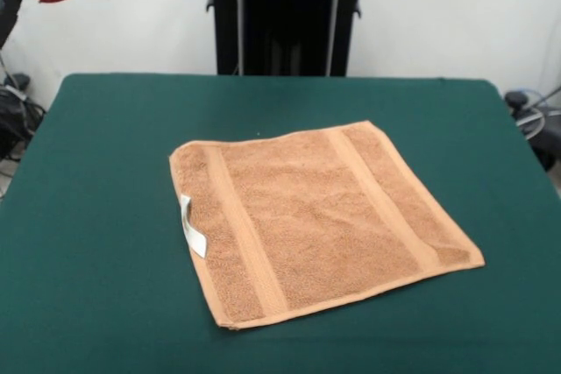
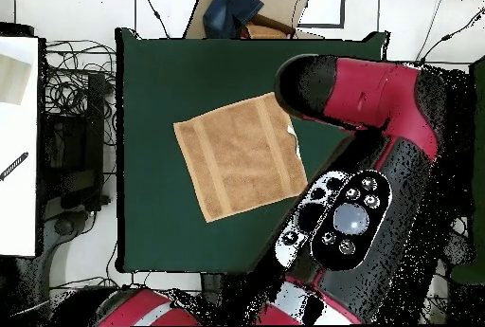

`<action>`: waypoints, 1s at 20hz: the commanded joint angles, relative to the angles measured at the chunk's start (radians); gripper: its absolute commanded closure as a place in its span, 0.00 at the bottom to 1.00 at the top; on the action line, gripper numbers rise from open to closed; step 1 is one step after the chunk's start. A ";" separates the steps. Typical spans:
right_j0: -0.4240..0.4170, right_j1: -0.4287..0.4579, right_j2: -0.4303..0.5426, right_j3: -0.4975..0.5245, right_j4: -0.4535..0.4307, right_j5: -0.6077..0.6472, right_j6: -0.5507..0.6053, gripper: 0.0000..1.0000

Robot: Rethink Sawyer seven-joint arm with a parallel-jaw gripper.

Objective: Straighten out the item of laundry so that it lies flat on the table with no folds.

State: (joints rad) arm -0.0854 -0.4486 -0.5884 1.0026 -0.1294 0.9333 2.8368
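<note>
The towel lies spread flat on the green bench, just right of centre in the front view, its white tag on the left edge. The red arm sits folded at the overhead view's right; its jaws are not visible in either view.
</note>
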 commanded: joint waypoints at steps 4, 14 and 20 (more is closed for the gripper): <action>0.046 0.021 0.106 0.170 -0.031 0.030 -0.062 0.00; 0.099 0.047 0.054 0.160 -0.034 0.060 0.030 0.00; 0.118 0.059 0.038 0.146 -0.053 0.043 0.026 0.00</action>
State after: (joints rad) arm 0.0105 -0.4406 -0.5873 1.0029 -0.1338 0.9333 2.8368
